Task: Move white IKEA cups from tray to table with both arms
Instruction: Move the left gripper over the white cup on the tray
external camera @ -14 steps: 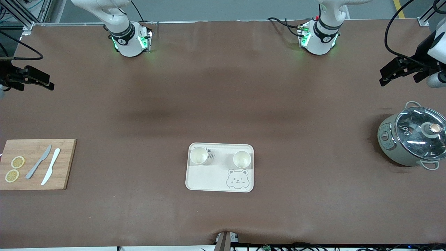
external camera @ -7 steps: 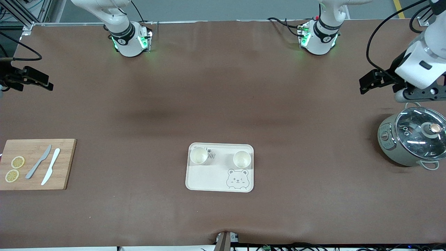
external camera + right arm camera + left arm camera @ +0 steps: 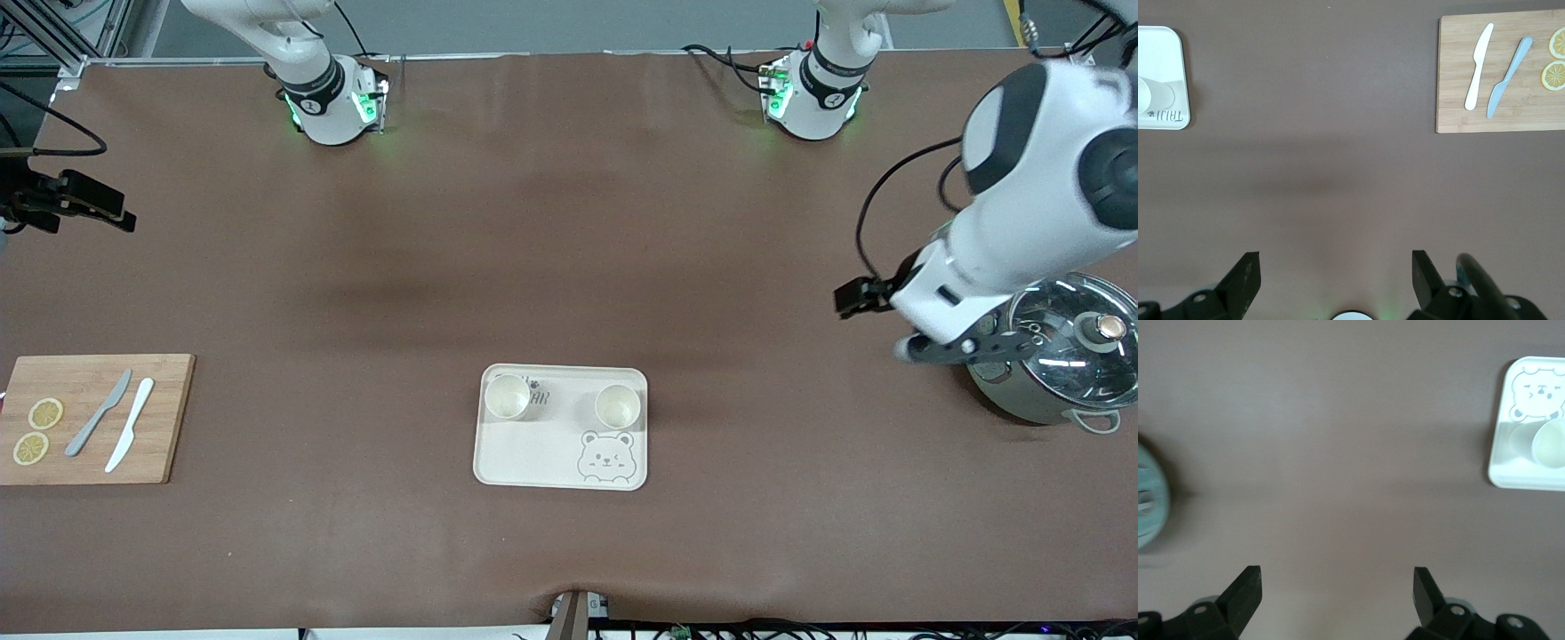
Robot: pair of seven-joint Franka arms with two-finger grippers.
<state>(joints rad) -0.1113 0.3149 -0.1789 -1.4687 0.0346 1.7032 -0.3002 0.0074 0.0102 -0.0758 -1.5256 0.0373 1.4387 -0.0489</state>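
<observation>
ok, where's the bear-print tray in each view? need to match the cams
Front view: the bear-print tray lies low in the middle of the picture, both white cups standing on it.
Left wrist view: tray cut off at the right edge, upper part; bear face visible, one cup clear.
Right wrist view: only a corner of the tray at the upper left edge, part of one cup showing.
Shared landmark: the brown table cover.
</observation>
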